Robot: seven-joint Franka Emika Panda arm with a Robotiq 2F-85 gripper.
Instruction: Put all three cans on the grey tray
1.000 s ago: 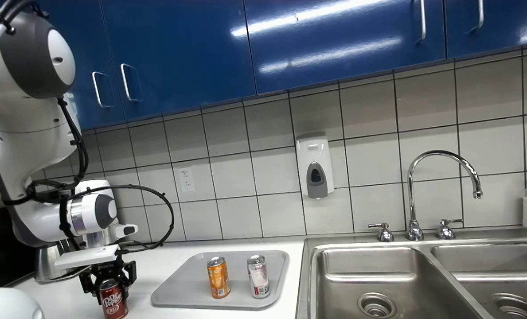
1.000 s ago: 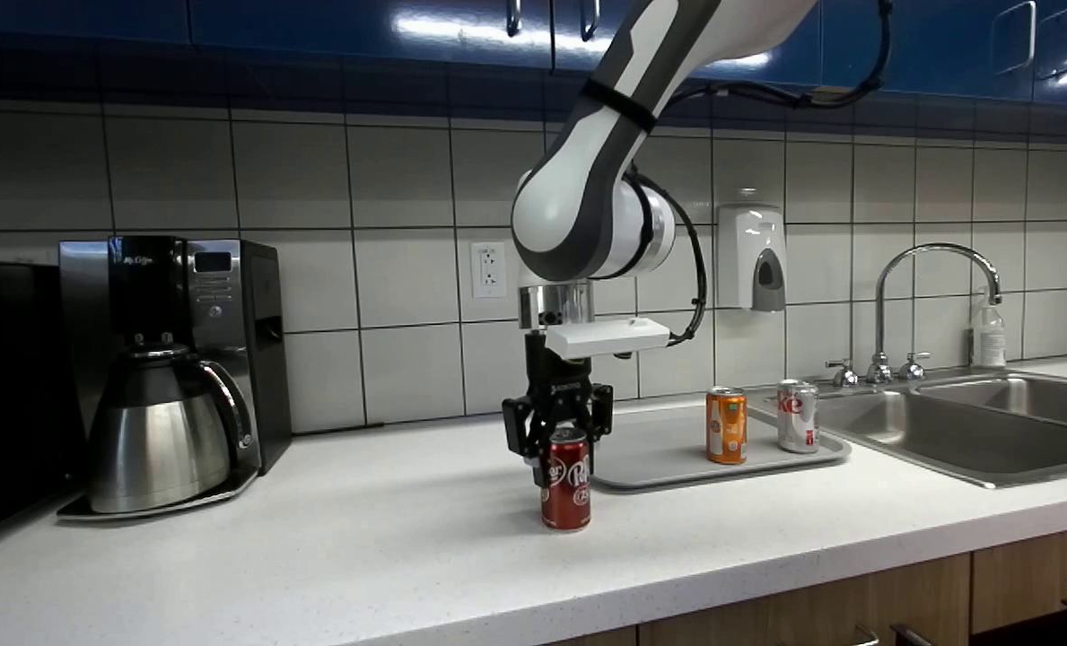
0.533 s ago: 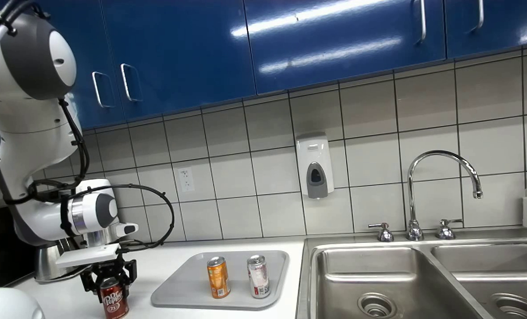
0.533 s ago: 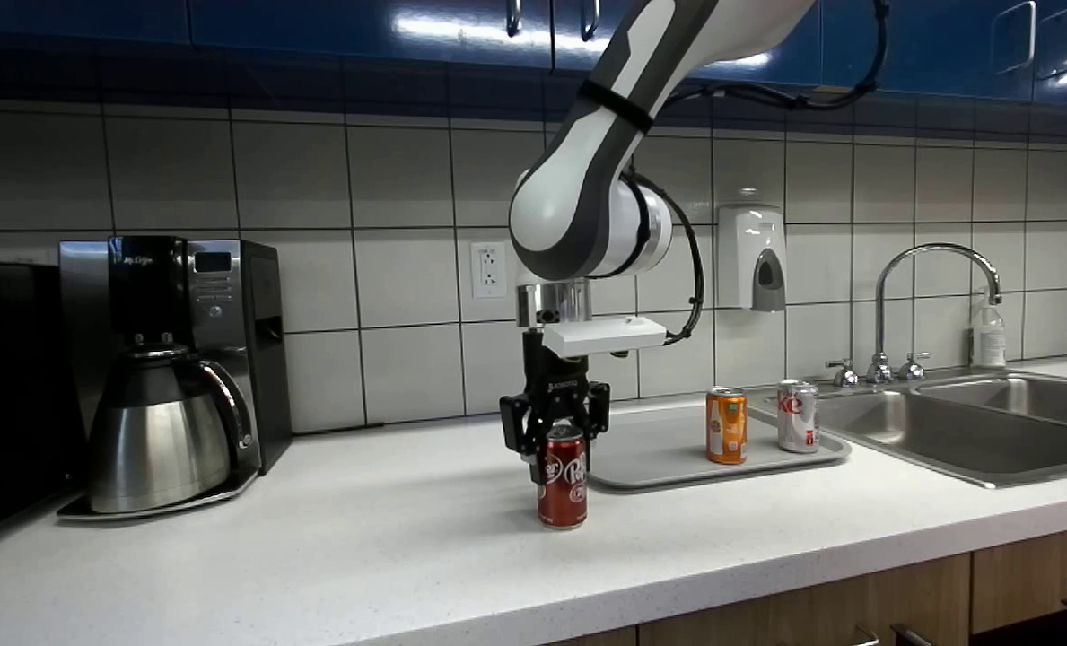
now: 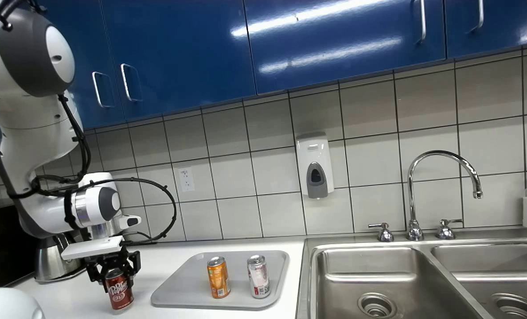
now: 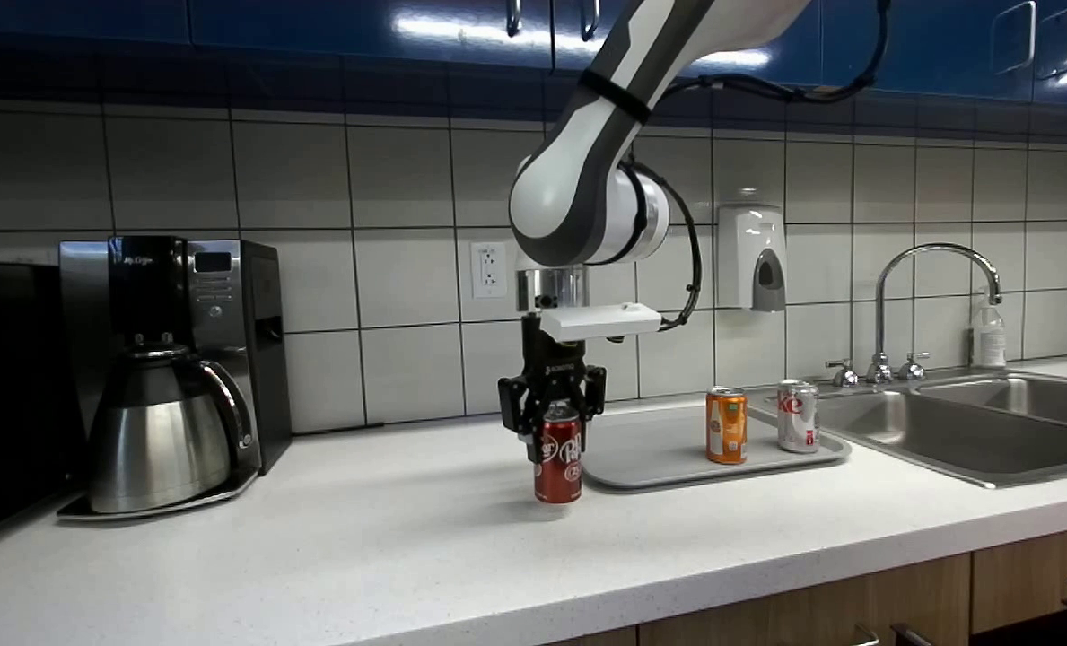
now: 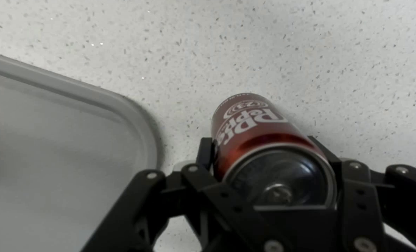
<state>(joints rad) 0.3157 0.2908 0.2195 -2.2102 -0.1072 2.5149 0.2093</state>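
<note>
The dark red can (image 5: 119, 293) is held upright by my gripper (image 5: 118, 280), a little above the counter beside the grey tray (image 5: 179, 288). In an exterior view, the red can (image 6: 558, 482) shows a gap beneath it. In the wrist view, the gripper's fingers (image 7: 262, 148) press both sides of the red can (image 7: 249, 127) near its top; the tray (image 7: 54, 157) lies to the left. The orange-gold can (image 5: 218, 279) and the silver-grey can (image 5: 259, 278) stand upright on the tray, apart from each other, in both exterior views.
A coffee maker (image 6: 264, 359) with a silver steel pot (image 6: 161, 449) stands on the counter. The steel sink (image 5: 365, 274) with a faucet (image 5: 413, 199) adjoins the counter past the tray. A soap dispenser (image 5: 315, 166) hangs on the tiles. A white rounded object (image 5: 8, 305) shows at a lower corner.
My gripper has risen with the red can in it. The can has left the counter, where it stood in the earlier frames. The tray and the two other cans have not moved.
</note>
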